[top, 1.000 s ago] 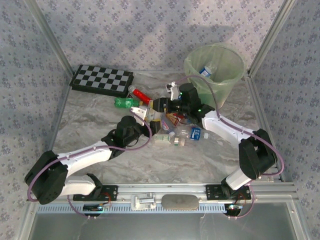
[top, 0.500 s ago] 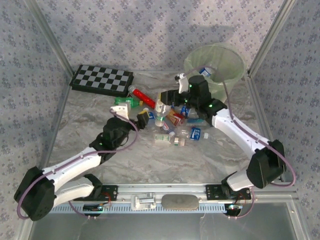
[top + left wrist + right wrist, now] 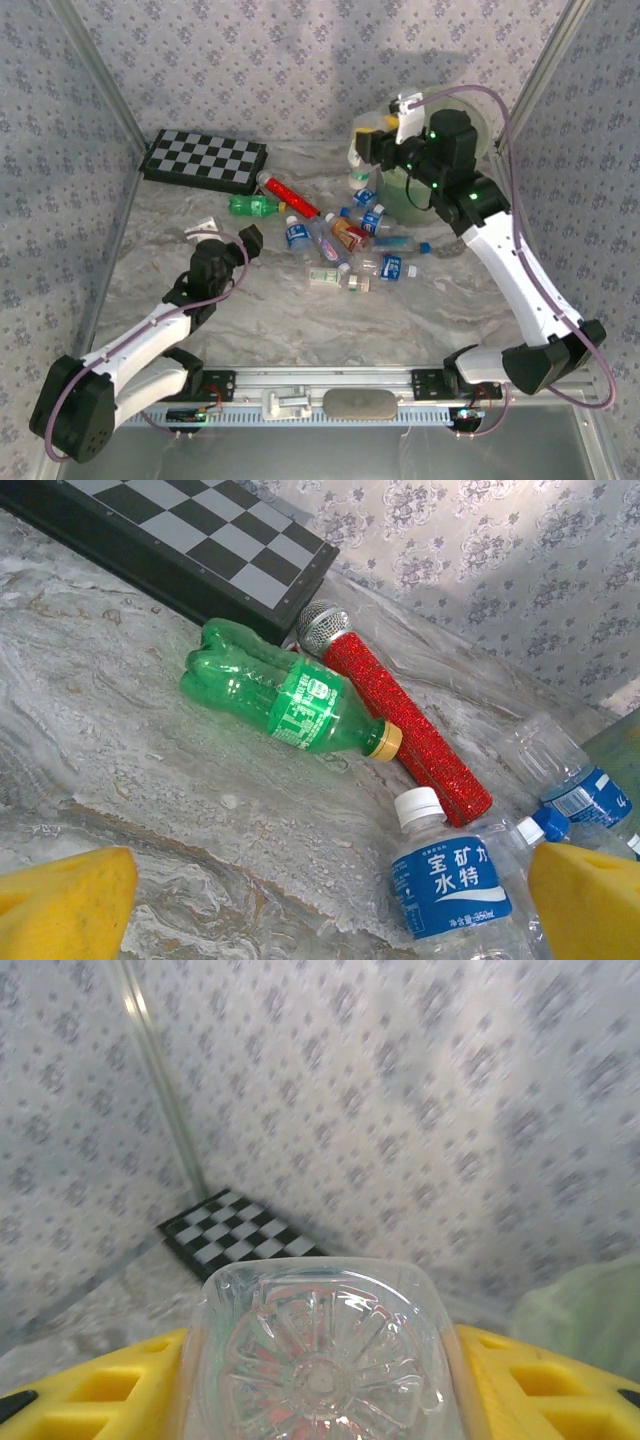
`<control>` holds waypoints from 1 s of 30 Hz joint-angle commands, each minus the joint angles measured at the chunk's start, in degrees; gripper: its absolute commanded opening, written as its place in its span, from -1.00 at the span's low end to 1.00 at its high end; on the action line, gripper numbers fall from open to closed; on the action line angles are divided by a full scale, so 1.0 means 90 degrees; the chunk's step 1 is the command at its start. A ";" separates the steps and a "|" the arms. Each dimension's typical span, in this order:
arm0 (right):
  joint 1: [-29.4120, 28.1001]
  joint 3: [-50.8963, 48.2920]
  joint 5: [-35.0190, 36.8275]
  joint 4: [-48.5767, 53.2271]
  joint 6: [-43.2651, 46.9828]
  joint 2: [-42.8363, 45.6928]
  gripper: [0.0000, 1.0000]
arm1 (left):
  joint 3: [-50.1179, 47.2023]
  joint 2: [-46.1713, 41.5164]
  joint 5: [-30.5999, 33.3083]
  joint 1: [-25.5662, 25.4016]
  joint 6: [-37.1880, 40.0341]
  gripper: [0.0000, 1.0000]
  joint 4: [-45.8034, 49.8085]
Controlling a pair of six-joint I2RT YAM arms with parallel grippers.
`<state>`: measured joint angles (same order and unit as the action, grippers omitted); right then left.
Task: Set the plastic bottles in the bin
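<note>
Right hand point(image 3: 368, 150) was clamped on a clear bottle point(image 3: 357, 152), raised at the left rim of the bin point(image 3: 398, 188); by my read it was not over the mouth yet. Left hand point(image 3: 225, 235) hung wide open, holding nothing, back from the pile of bottles point(image 3: 345, 245) on the table point(image 3: 170, 250).

For the drop: carry it fully over the opening, then release. Letting go early would likely clip the rim.

Right wrist view confirmed the grip, with the base sitting squarely between the 2 yellow pads point(image 3: 110, 1392). Left wrist view resolved a green bottle point(image 3: 290, 695) just beside a red glitter microphone point(image 3: 400, 720). Skip the microphone.
</note>
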<state>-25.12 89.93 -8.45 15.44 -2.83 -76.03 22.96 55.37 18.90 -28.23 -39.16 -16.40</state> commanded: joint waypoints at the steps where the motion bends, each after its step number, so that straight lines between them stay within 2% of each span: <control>1: 0.0199 0.0271 0.0704 -0.0304 0.0568 0.0212 -0.01 | 0.0003 0.0148 -0.0063 0.0031 -0.0271 1.00 -0.0035; 9: 0.1110 0.0096 0.1422 -0.1220 0.0705 0.0288 -0.04 | 0.0081 0.0771 -0.0582 0.0031 -0.0532 1.00 -0.0363; 14: 0.1670 -0.0007 0.1593 -0.1682 0.0640 0.0089 -0.04 | 0.0228 0.1039 -0.0812 0.0031 -0.0529 1.00 -0.0367; 20: 0.2260 0.0037 0.1326 -0.1603 0.0139 -0.0365 -0.04 | 0.0320 0.1236 -0.0935 0.0021 -0.0570 1.00 -0.0413; 30: 0.2381 -0.0218 0.0795 -0.1175 -0.0381 -0.1075 -0.04 | 0.0374 0.1306 -0.1056 0.0021 -0.0620 1.00 -0.0306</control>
<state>-3.99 88.09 1.23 3.86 -3.57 -84.20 24.60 66.87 10.20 -28.23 -44.12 -18.20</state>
